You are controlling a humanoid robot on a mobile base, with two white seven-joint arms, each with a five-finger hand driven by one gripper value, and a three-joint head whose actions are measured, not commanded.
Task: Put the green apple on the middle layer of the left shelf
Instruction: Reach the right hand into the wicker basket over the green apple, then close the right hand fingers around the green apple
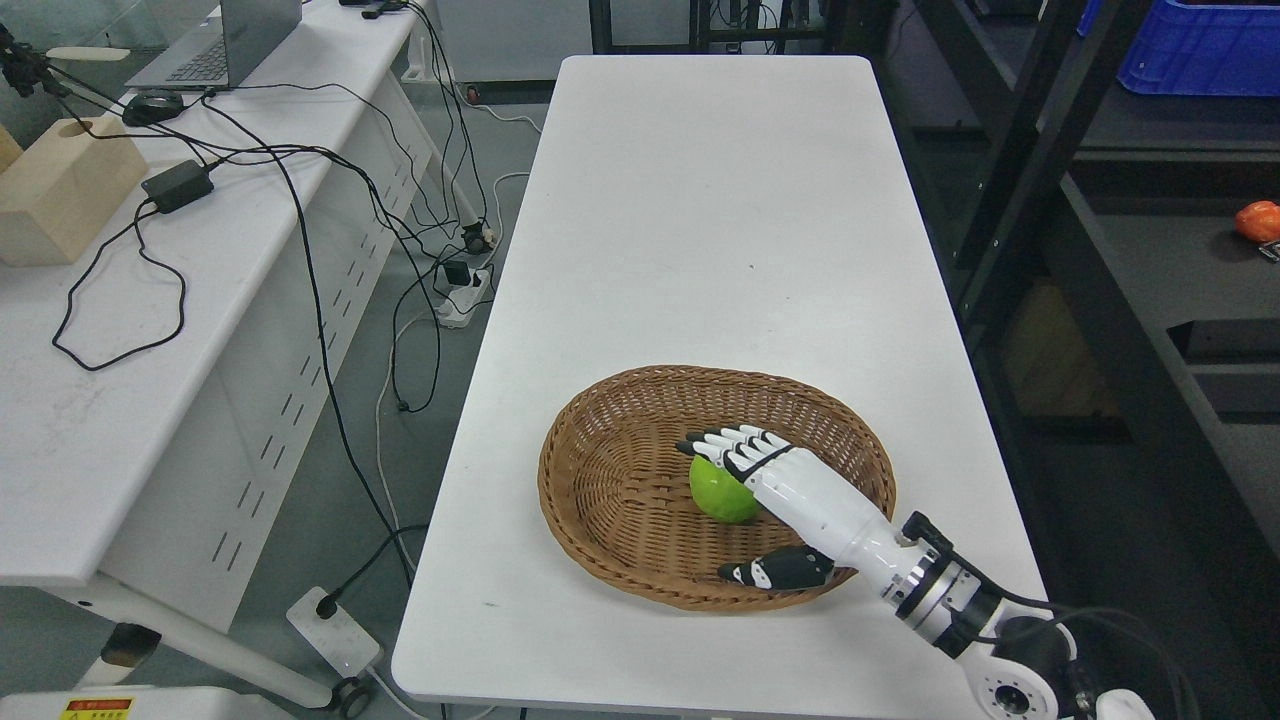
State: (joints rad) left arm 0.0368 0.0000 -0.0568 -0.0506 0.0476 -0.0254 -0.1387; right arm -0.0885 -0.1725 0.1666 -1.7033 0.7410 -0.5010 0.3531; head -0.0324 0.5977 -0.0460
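Note:
A green apple [718, 494] lies in a brown wicker basket [600, 470] on the near part of a long white table [700, 220]. My right hand [745, 500] comes in from the lower right and reaches into the basket. Its fingers [728, 444] lie extended over the top of the apple and its thumb [775, 570] is spread out below, apart from the fruit. The hand is open around the apple, not closed on it. The left arm is out of view.
A dark metal shelf unit [1100, 180] stands to the right of the table, with an orange object [1258, 220] on one layer and a blue crate [1200, 45] above. A white desk [150, 300] with a laptop, cables and a wooden box stands at left.

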